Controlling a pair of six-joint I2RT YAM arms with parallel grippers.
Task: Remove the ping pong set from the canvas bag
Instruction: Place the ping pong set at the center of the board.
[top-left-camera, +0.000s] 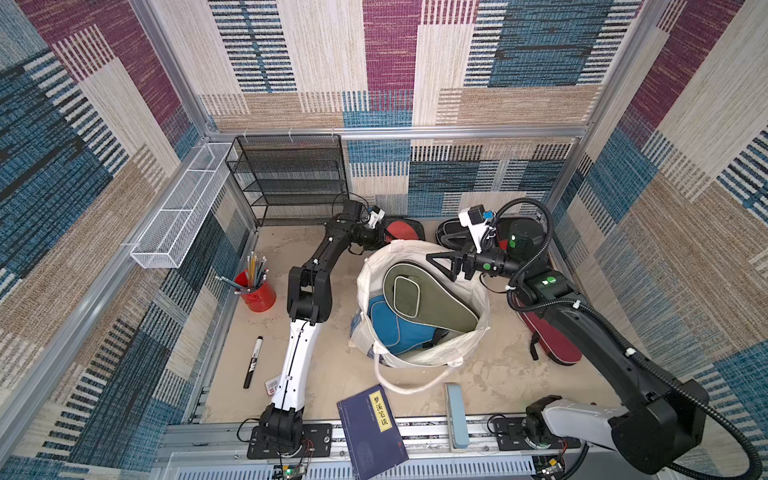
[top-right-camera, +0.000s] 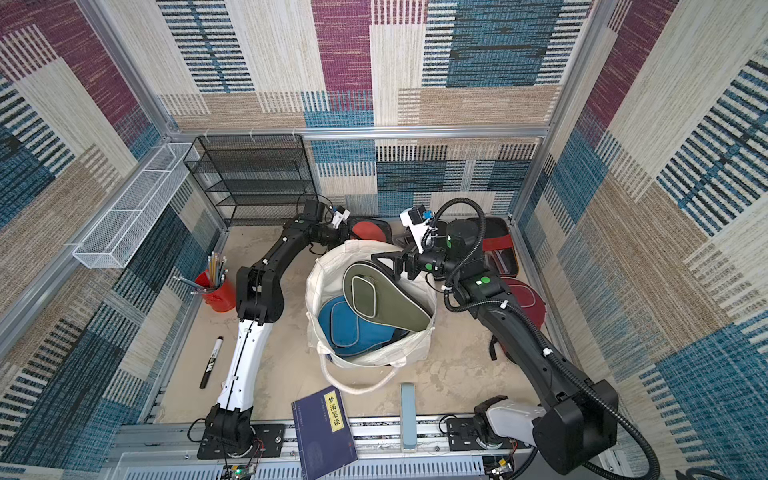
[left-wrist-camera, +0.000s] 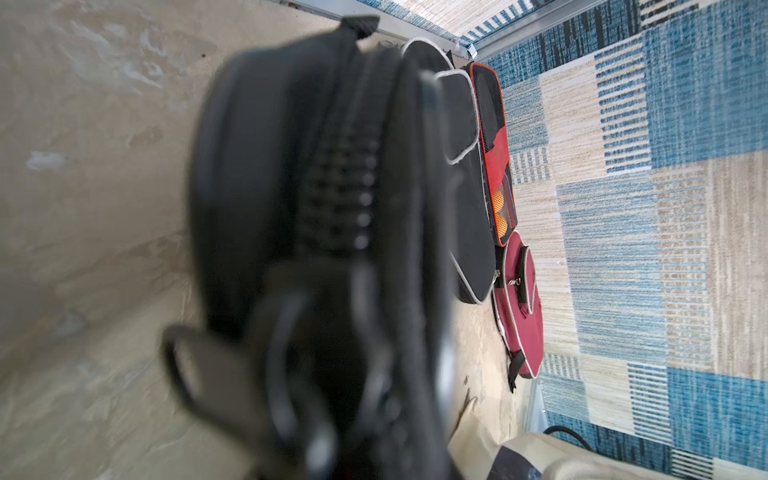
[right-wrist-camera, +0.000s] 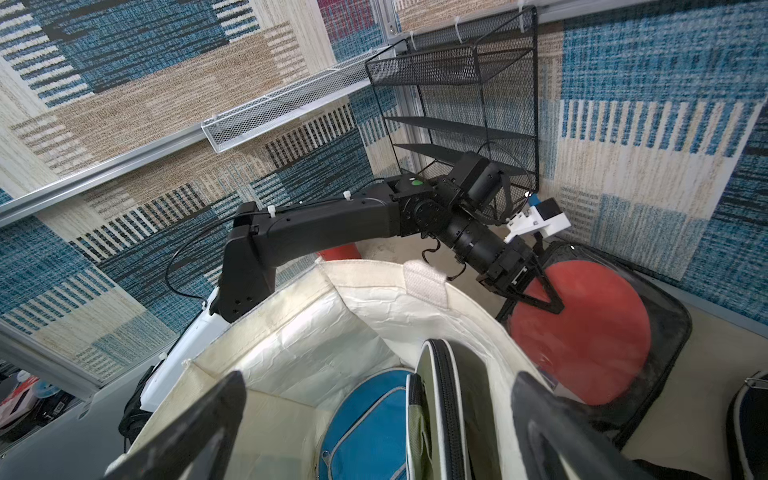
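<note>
**Canvas bag** (top-left-camera: 432, 358): stands open mid-tabletop (top-left-camera: 332, 374). Its walls are soft and neither gripper holds the rim. Main risk: a pull on anything inside drags or tips the whole bag.

**Olive case** (top-left-camera: 432, 299): in the bag, leaning across the mouth on top of the blue case (top-left-camera: 390, 328), which sits deeper. Its rounded end is up near the far rim. If lifted by one edge it may swing, catch the rim and fold the wall in over the blue case.

**Clear case with the red paddle** (right-wrist-camera: 582, 332): out of the bag, just behind it. The left gripper (right-wrist-camera: 530, 293) is clamped on its zipped edge. I cannot tell whether the case lies flat or is held tilted. If let go while tilted, it could fall back against the bag.

**Black case** (left-wrist-camera: 461, 187), **black-red case** (left-wrist-camera: 496, 137), **maroon case** (left-wrist-camera: 523, 299): out of the bag, along the right wall, the maroon one partly under the right arm. A low sweep of that arm could shove them.

**Right gripper** (top-left-camera: 442, 266): empty, jaws spread wide, hovering at the far-right rim astride the olive case's upper edge. In the wrist view one finger looks to be outside the bag wall. If the gripper closes there, it likely pinches canvas together with the case and the bag lifts too.

**Loop handle** (right-wrist-camera: 424, 282): lies on the tabletop at the near side of the bag, away from both grippers.
</note>
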